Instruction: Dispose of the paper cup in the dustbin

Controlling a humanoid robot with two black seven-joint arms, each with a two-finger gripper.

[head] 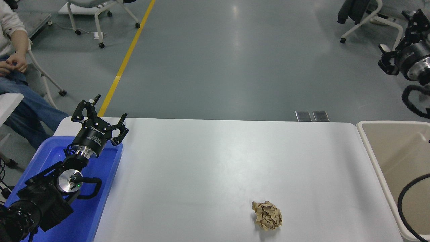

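Raised at the right edge, our right hand (389,62) hangs high above the floor beyond the dustbin (371,158), its fingers spread wide and gripping nothing. Our left hand (102,116) sits parked at lower left over the blue tray (104,188), fingers likewise splayed wide. We cannot see a paper cup anywhere on the white desk (215,168); only a crumpled brown paper ball (267,215) lies near its front edge, well apart from the beige bin standing just beside the desk's right end. A seated person (13,64) waits at upper left.
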